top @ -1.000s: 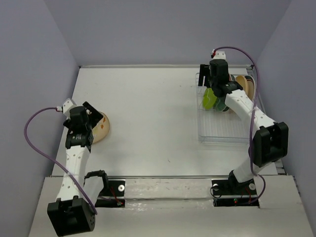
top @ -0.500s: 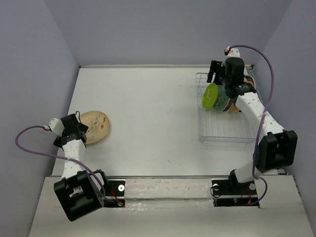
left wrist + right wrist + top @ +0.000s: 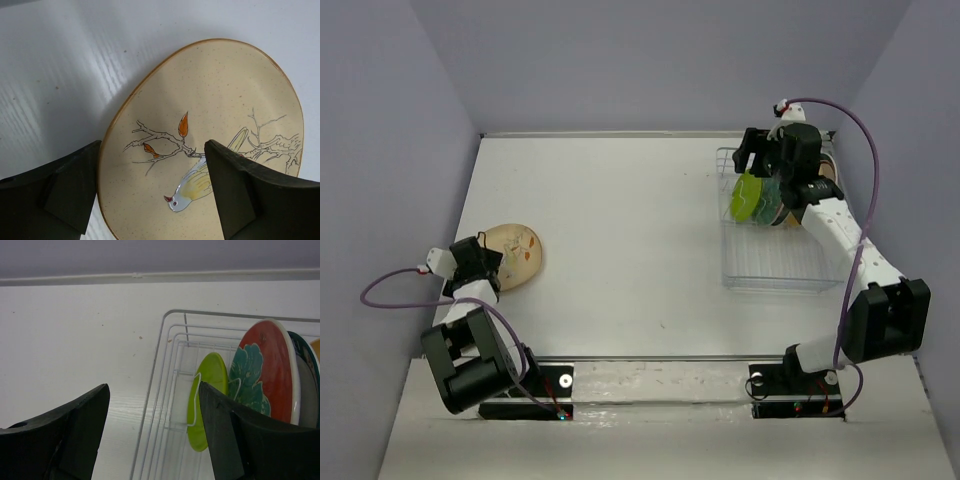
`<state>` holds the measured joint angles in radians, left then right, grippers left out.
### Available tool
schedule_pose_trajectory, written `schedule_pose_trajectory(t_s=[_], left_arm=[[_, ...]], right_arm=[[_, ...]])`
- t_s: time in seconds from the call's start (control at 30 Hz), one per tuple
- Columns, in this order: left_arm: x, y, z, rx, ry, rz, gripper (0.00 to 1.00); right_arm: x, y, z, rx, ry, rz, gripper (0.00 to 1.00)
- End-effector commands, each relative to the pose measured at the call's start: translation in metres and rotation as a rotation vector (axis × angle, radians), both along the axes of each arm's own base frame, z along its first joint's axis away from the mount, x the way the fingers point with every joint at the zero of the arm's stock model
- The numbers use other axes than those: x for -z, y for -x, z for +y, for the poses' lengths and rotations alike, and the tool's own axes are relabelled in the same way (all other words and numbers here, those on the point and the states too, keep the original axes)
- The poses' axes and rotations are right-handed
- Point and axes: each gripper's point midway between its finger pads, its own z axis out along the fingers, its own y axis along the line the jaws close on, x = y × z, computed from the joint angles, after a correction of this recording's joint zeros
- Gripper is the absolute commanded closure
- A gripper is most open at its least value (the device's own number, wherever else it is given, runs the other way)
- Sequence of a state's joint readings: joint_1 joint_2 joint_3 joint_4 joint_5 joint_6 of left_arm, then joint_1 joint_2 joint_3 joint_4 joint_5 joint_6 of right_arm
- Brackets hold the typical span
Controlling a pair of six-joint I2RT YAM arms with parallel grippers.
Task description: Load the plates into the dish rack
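1. My left gripper [image 3: 152, 187] is spread wide and empty; the tan plate [image 3: 210, 100] lies on the worktop [image 3: 60, 65] between its fingers.
2. Risk, I judge: a poor pinch on the low rim lets the plate skid or drop.
3. My right gripper [image 3: 155, 430] is spread and empty; the dish rack [image 3: 165, 335] is just ahead of it.

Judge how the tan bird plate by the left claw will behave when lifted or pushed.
The tan bird plate looks rigid with a smooth surface, so probably stiff but slippery in the left claw. It appears to lie flat on the table, so a push would likely slide it, not roll it. Its thin rim probably offers little to grip.
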<state>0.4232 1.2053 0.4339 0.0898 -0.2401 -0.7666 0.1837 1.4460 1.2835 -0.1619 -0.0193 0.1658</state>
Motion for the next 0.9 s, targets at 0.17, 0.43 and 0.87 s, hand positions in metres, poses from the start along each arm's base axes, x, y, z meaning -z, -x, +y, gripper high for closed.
schedule_pose_trajectory(t_s=[0.17,0.43,0.87], left_arm=[[0.001,-0.029,-0.018,0.082,0.078,-0.177,0.47],[-0.007,-0.042,-0.032,0.137,0.116,-0.305,0.94],[-0.071,-0.067,-0.085,0.369,0.13,-0.552,0.94]], right_arm=[[-0.04,0.007,0.021,-0.099,-0.09,-0.11,0.24],[-0.043,0.02,0.039,-0.187,-0.17,-0.11,0.26],[-0.059,0.074,0.177,-0.601,-0.318,-0.085,0.23]])
